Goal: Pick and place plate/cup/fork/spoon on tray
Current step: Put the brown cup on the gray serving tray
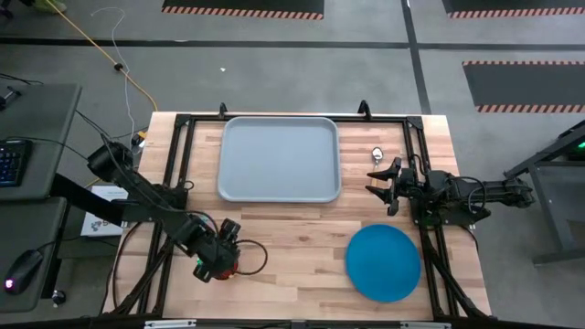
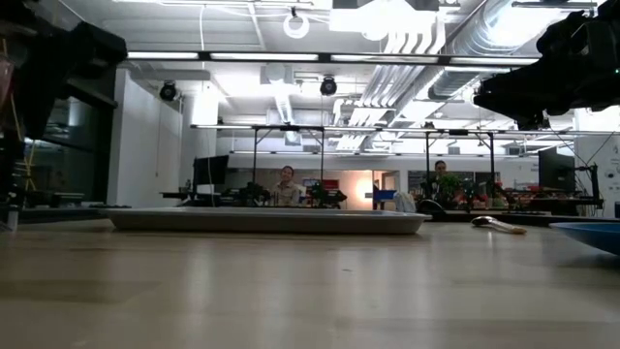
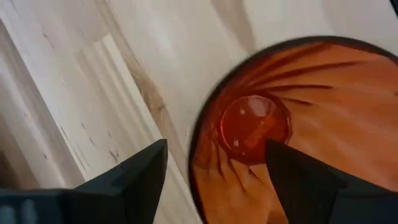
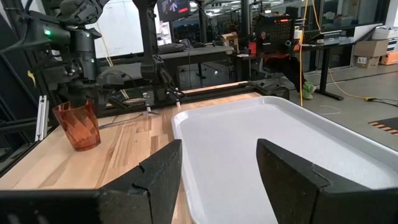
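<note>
A robotics lab or open workshop hall is seen here: exposed ceiling ducts [image 2: 436, 39] and strip lights are shown overhead, striped hazard floor markings [image 1: 242, 10] on grey concrete, equipment desks beyond, and two seated people [image 2: 286, 184] at workstations behind the wooden table [image 1: 302, 247].

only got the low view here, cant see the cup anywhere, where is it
Observer: The cup stands upright on the bare wood on the table's left side, away from the tray.
Operator: left gripper on it
Observer: The left gripper is open right over it, one finger outside the cup's wall and one over its inside.
Operator: and the right one
Observer: The right gripper is open beside the tray's right edge, holding nothing.
</note>
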Controlling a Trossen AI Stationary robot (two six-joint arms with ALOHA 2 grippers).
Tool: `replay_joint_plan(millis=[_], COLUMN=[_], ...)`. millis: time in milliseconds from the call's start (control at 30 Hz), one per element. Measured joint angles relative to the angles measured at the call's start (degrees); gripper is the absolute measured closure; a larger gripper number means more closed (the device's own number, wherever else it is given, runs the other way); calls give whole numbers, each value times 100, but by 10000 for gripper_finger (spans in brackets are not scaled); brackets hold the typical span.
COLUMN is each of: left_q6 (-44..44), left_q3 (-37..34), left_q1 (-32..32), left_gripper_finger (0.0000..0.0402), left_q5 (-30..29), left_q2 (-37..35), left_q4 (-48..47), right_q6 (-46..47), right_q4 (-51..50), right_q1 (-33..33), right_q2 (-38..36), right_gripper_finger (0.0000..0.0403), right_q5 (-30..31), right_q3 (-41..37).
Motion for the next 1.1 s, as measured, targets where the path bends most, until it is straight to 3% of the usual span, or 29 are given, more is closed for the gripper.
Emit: replay_joint_plan(millis=[167, 367, 467, 600, 667, 733, 833, 933, 1033, 1100], left_q6=[232, 802, 1063, 1794, 2240, 2589, 2753, 2369, 1721, 1534], left_q3=[0, 436, 963, 1686, 1999, 2237, 2464, 2490, 2490, 2466], left_q1=[294, 723, 1001, 1670, 2370, 3355, 5115, 6728, 7826, 8268], left_gripper_finger=[207, 382, 389, 395, 396, 397, 398, 399, 399, 400], left_q5=[95, 193, -235, -1489, -1944, -1894, -1183, -394, 315, 467], left_q2=[54, 7, -185, -574, -792, -933, -843, -479, 96, 445], left_q4=[-106, -1008, -1575, -2120, -2026, -1899, -1701, -1603, -1682, -1854], right_q6=[2, 0, 0, 2, 0, 0, 2, 0, 0, 0], right_q4=[1, 1, 1, 0, -2, 1, -2, -2, -2, -2], right_q1=[1, 1, 1, -1, 1, -1, 0, -1, 1, 0], right_q2=[1, 1, 0, -1, -1, -1, 1, 1, 1, 1], right_gripper_finger=[203, 203, 203, 203, 203, 203, 203, 203, 203, 203], right_q5=[0, 0, 1, 0, 0, 2, 0, 0, -2, -7], right_q3=[-2, 1, 0, 0, 0, -1, -2, -1, -2, 1])
